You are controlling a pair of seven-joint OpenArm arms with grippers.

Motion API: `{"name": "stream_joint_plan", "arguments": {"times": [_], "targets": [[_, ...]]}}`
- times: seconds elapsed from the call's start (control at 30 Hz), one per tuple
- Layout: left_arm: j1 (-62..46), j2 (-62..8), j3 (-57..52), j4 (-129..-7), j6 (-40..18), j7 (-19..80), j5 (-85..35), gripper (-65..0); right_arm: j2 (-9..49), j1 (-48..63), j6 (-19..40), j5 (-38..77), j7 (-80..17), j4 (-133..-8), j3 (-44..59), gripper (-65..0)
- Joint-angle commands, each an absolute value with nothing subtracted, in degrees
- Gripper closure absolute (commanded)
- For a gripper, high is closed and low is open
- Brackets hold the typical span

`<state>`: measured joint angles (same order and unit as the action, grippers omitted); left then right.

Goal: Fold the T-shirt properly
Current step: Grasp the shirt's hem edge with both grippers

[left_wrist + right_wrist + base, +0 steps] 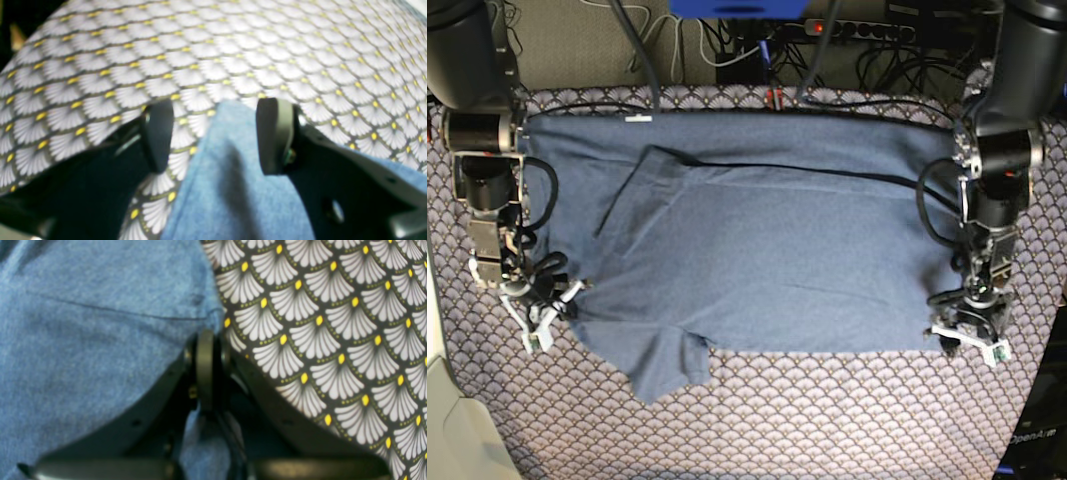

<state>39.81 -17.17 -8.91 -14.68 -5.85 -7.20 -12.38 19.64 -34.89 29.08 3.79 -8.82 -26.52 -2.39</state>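
The slate-blue T-shirt lies spread flat on the scallop-patterned tablecloth, plain side up. A small white tag shows at its far left edge, and one sleeve sticks out toward the front. My right gripper is at the shirt's left edge; in the right wrist view it is shut, with blue cloth pinched between the pads. My left gripper is at the shirt's front right corner; in the left wrist view it is open, with a tongue of blue cloth between the fingers.
Cables and a power strip lie behind the table's far edge. A pale surface borders the table at the front left. A dark object sits at the front right corner.
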Motion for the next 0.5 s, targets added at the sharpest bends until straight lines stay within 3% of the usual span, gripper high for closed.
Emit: {"name": "stream_joint_plan", "arguments": {"times": [0.0, 0.47], "targets": [[42.68, -18.51, -8.40, -13.67, -5.49, -10.15, -12.53, -38.5, 20.26, -36.00, 29.23, 3.38, -9.71, -26.95, -2.33, 0.0], [42.33, -18.07, -8.40, -10.24, -5.49, -11.56, -12.97, -38.6, 20.18, -36.00, 29.23, 3.38, -9.71, -26.95, -2.42, 0.0]]}}
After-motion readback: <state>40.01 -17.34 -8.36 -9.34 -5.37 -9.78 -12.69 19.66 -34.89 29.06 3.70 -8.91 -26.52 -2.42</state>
